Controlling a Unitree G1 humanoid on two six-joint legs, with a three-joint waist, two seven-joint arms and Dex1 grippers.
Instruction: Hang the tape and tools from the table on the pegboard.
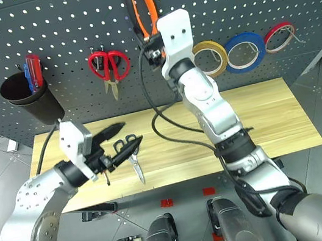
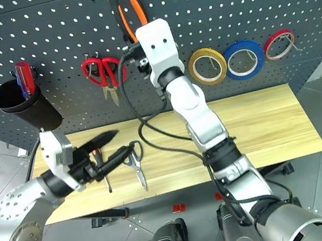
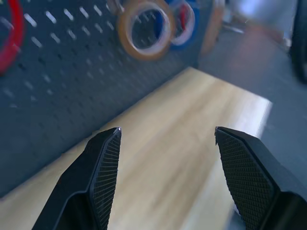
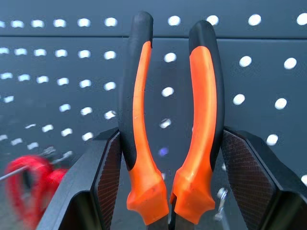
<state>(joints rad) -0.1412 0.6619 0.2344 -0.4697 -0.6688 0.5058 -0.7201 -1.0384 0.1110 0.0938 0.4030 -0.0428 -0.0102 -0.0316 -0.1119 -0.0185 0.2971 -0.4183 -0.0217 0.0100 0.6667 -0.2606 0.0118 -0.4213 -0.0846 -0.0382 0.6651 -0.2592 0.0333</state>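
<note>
Pliers [image 4: 168, 124] in right gripper [image 4: 168, 182]; red scissors [image 1: 109, 65] beside.

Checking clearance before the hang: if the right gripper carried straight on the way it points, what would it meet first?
Probably the pegboard: the right gripper, holding the pliers, faces its bare holes, though depth is unclear.

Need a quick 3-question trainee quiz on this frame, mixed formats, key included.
1. True or false: the right gripper is shut on the pliers, handles pointing up in front of the pegboard.
2. Which tools lie on the table? A) red-handled scissors B) blue-handled scissors and screwdriver C) pliers
3. Fill in: the left gripper is ____ and holds nothing.

Key: 1 true; 2 B; 3 open. The tan tape already hangs on the pegboard beside the blue roll.
</note>
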